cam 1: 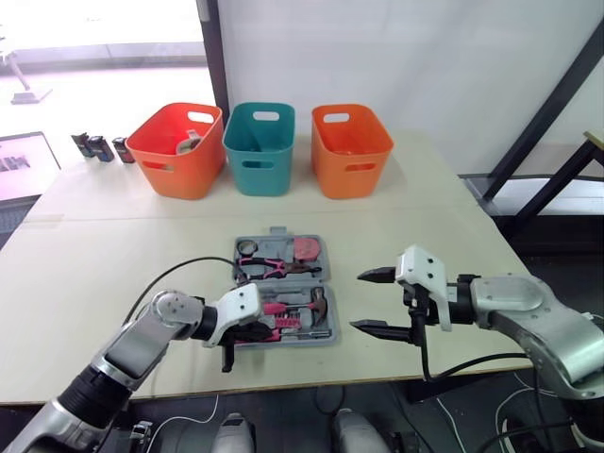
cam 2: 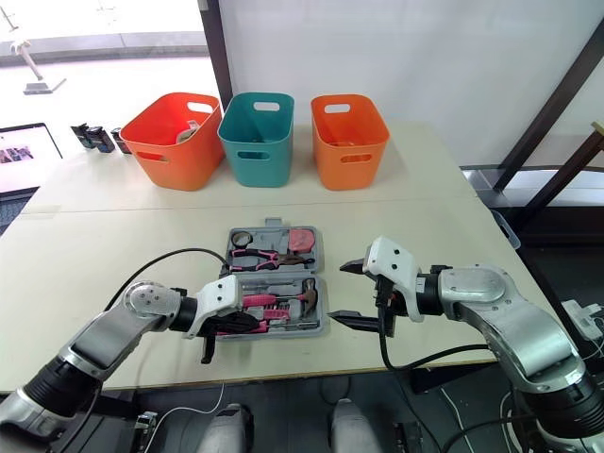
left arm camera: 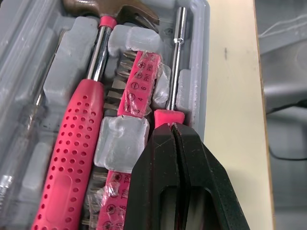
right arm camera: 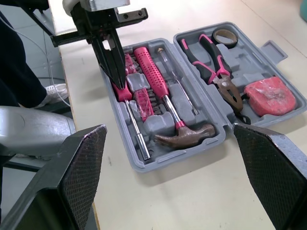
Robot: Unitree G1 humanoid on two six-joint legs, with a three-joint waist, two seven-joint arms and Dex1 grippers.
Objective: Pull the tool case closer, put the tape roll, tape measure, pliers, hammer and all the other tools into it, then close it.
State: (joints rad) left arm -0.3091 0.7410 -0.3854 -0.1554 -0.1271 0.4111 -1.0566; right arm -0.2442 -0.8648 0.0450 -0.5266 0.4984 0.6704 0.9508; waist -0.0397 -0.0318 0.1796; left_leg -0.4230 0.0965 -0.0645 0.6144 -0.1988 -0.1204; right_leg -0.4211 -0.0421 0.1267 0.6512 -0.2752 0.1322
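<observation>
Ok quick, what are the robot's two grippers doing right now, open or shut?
Left gripper: shut, tips against the pink-handled metal driver, gripping nothing.
Right gripper: open, empty.

The tool case (cam 1: 323,271) lies open near the front edge of the tabletop (cam 1: 94,274). The pliers (cam 1: 269,270), tape measure (cam 1: 305,248), tape roll (cam 1: 247,247) and hammer (cam 1: 313,304) are seated in it. The left gripper (cam 1: 257,332) is over the case's front left part. The right gripper (cam 1: 366,302), jaws wide apart, is just beside the case's right edge. Along the far edge stand the left orange bin (cam 1: 179,165), teal bin (cam 1: 260,160) and right orange bin (cam 1: 351,162).
</observation>
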